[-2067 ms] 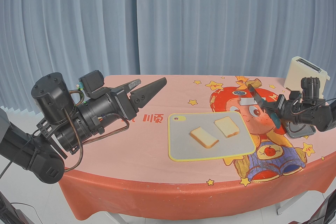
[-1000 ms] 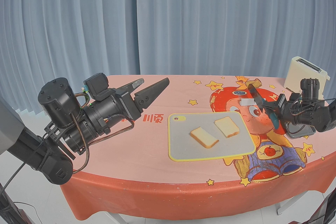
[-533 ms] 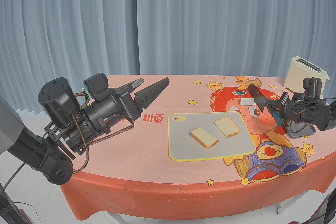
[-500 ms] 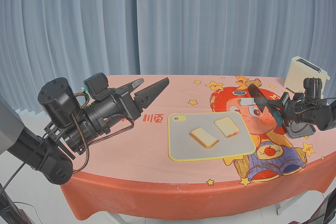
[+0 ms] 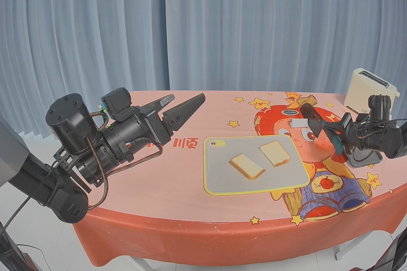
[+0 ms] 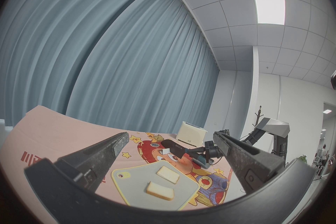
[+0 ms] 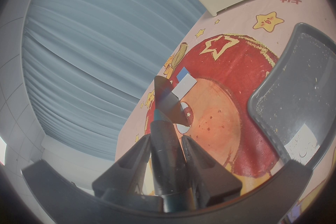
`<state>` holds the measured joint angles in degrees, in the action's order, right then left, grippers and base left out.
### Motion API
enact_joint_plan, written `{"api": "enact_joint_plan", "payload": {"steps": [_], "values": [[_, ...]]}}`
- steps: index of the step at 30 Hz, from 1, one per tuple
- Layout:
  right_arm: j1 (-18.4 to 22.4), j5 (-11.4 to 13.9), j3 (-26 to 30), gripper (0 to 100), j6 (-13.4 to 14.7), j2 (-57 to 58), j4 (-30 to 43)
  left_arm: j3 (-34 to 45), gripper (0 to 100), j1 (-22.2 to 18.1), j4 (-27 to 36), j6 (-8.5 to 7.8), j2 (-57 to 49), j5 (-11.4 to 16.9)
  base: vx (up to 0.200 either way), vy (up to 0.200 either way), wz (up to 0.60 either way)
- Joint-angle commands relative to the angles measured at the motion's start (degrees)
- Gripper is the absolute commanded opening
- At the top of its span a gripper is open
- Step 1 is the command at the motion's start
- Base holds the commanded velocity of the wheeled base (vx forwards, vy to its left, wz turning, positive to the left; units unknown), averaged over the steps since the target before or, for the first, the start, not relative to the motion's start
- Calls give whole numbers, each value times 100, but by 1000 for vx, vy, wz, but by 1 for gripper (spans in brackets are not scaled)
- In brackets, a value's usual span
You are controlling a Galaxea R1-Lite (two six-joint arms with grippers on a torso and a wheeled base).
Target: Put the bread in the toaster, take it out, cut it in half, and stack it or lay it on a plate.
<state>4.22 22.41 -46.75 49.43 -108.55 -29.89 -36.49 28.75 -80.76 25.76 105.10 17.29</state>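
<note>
Nearest me, the near bread half (image 5: 247, 166) and the far bread half (image 5: 274, 153) lie apart on the cutting board (image 5: 220, 183), cut but not plated. To their left my left claw (image 5: 185, 97) hangs above the table (image 5: 169, 183), spread wide, empty. Farther right, my right claw (image 5: 338, 135) is clamped on the knife (image 5: 313, 116), blade raised, beside the dark tray (image 5: 364, 156); the toaster (image 5: 369, 87) stands beyond. My worry: the raised blade snagging the cloth when lowered, or a hard pinch crushing the toast

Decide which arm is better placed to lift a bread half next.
Left, probably. The left gripper is open and empty, pointing toward the bread halves on the cutting board. The right gripper is shut on the knife and would have to put it down first.
</note>
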Motion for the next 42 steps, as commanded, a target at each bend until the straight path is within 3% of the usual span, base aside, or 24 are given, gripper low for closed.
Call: {"api": "enact_joint_plan", "payload": {"steps": [1,9,10,25,32,38,39,42], "values": [[-35,9,26,0,-13,26,-8,1,100,-1,8,8,-7,3,0,0,0],[-149,-17,122,0,-48,53,-8,1,100,-1,-1,-1,-24,3,0,0,0],[-211,-26,193,100,-57,105,-8,1,100,-1,-1,8,-15,3,0,0,0],[-228,-131,307,100,-144,255,-8,1,100,-1,-1,8,-24,3,0,0,0],[-369,-421,544,100,-681,519,-8,1,100,-1,-1,-9,-42,-32,0,0,0],[-510,-667,746,100,-777,914,-8,1,100,-1,-1,-9,-59,-32,0,0,0],[-527,-826,817,100,-988,1134,-8,1,100,-1,-1,-18,-68,-32,0,0,0],[-527,-940,861,100,-1226,1310,-8,10,100,-1,-1,-18,-130,-32,0,0,0]]}}
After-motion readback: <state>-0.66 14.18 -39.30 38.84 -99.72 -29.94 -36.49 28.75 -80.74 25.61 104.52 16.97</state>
